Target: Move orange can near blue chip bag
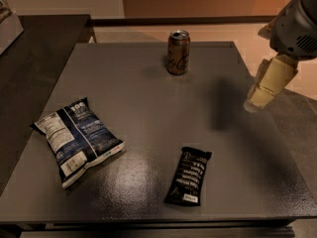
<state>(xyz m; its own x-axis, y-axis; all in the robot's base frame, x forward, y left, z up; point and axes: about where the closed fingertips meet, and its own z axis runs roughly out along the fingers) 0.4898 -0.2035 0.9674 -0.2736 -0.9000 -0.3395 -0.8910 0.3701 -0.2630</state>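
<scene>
The orange can [178,52] stands upright near the far edge of the dark grey table [148,98], a little right of centre. The blue chip bag [77,139] lies flat at the near left of the table, with its white label panels facing up. My gripper [256,102] hangs above the right side of the table, to the right of the can and nearer than it. It touches nothing. The can and the bag are far apart.
A narrow black snack wrapper [189,175] lies near the front edge, right of centre. A darker counter [34,48] adjoins the table on the left. Bare floor [297,118] lies past the right edge.
</scene>
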